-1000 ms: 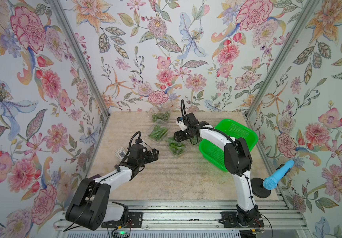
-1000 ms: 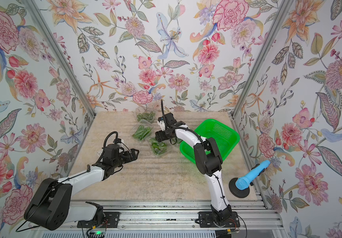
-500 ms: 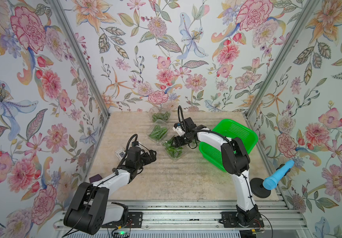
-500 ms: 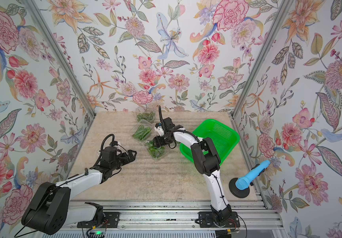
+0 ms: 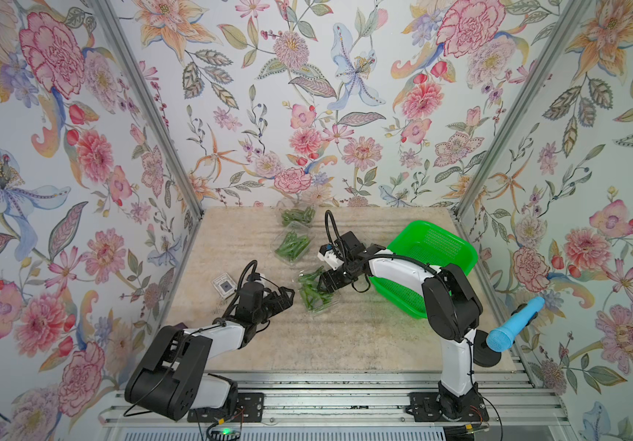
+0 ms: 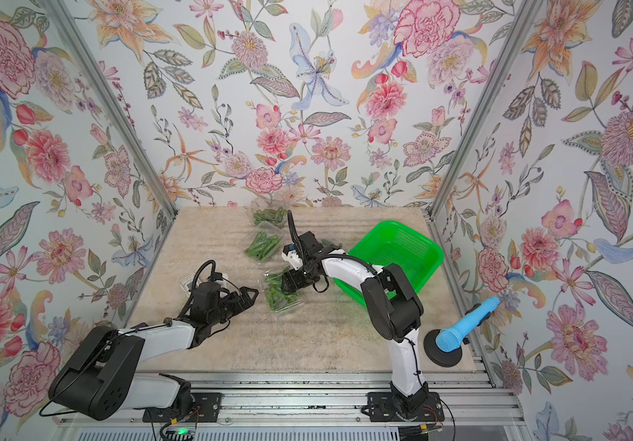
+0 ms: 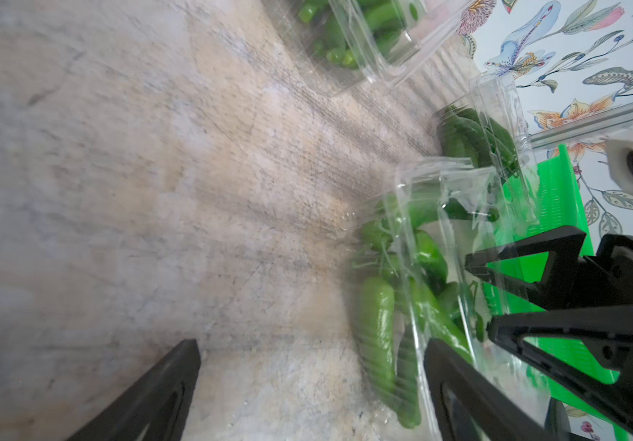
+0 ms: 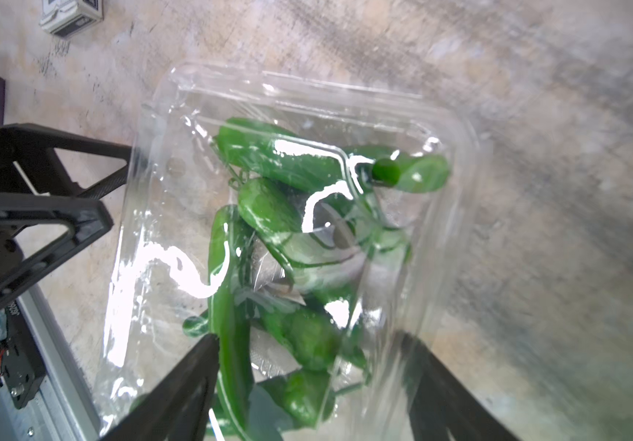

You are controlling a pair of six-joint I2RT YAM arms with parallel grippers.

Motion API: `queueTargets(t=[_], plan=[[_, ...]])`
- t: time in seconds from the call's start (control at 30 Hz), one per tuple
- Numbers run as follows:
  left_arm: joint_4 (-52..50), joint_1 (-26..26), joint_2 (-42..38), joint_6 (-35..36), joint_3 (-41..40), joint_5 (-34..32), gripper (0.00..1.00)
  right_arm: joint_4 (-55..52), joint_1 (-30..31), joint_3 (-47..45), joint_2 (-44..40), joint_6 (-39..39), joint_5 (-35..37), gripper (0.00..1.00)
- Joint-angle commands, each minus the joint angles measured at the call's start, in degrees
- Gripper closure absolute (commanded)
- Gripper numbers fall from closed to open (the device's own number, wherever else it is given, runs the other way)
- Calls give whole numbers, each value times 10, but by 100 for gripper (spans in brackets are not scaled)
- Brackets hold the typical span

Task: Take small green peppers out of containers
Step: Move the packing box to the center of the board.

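All the small green peppers (image 8: 269, 164) in sight lie inside clear plastic, with none loose on the table (image 5: 253, 343). The front container (image 5: 316, 296) sits near the table's middle. A second container (image 5: 292, 246) and a third container (image 5: 298, 215) are lined up beyond it toward 12 o'clock; a fourth I cannot make out. The right gripper (image 5: 324, 284) stands at the front container's 2 o'clock side, its arm stretched across the corner of the green basket (image 5: 442, 244). In the right wrist view its jaws are wide apart astride the container's end, but whether they press the plastic I cannot tell. The left gripper (image 5: 288, 298) hangs just beside the container at its 9 o'clock, jaws spread and holding nothing. As far as both top views show, it is not touching. The pairing looks deliberate: thin, light plastic would slide or spin under one arm, so a second gripper opposite can brace it while the lid is worked. The basket, close at 3 o'clock, seems the likely place for the peppers — a short carry.
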Motion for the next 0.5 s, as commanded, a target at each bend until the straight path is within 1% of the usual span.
queueTargets(t=[0.0, 0.1, 0.2, 0.33, 0.47], plan=[[62, -5, 18, -32, -2, 8, 7, -5, 6, -15, -33, 10, 2, 22], [66, -5, 31, -30, 3, 18, 10, -4, 3, -10, -35, 12, 1, 19], [77, -4, 28, -34, -5, 22, 13, -1, -1, 0, -31, 15, -1, 18], [73, -4, -2, -37, -19, 16, 14, 2, -8, 20, -15, 22, -7, 17], [33, -3, -39, -21, -20, 2, 13, 3, -9, 38, 0, 26, -9, 14]])
